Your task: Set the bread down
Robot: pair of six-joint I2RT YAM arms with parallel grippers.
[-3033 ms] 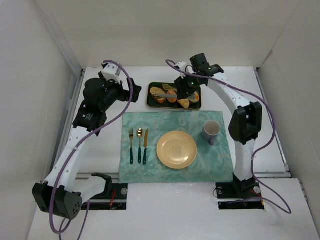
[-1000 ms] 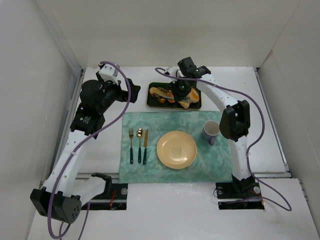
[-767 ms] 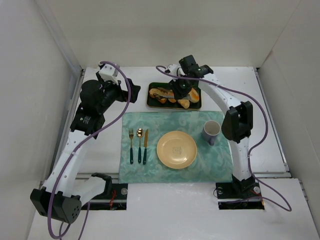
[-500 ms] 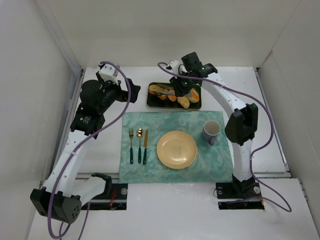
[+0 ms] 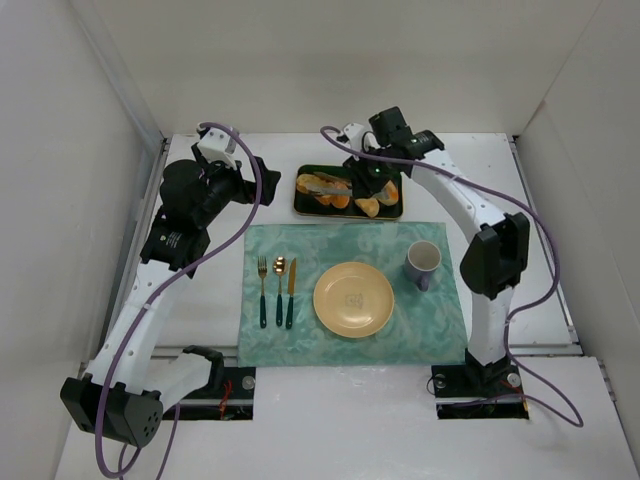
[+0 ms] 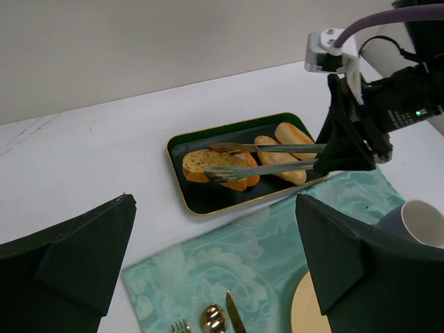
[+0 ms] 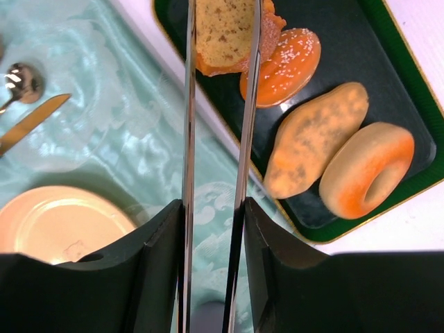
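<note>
The right arm is reaching out from its base, bending at the elbow and pointing its wrist leftward across the tray (image 6: 201, 199). The right gripper (image 6: 211, 160) is closing the two long thin arms of a pair of metal tongs on the bread (image 7: 223, 28), one on each side of the slice, and is holding it flat over the tray's left half. Whether the slice is hanging free of the tray floor or lying on it cannot be told.

The bread is showing a pale, speckled crumb face inside a golden-brown crust, roughly oval. An orange bun (image 7: 284, 66) dotted with seeds is lying partly under it and just beside it. Further toward the tray's right end, a long pale roll (image 7: 312, 139) and a ring-shaped bun (image 7: 364, 170) are lying side by side and touching.

The left arm is standing raised to the left of the tray, its wrist aiming toward it. The left gripper (image 6: 214, 208) is holding its fingers wide apart on nothing.

On the near side of the tray, a yellow plate (image 5: 353, 298) is sitting on a green mat (image 5: 300, 245)
</note>
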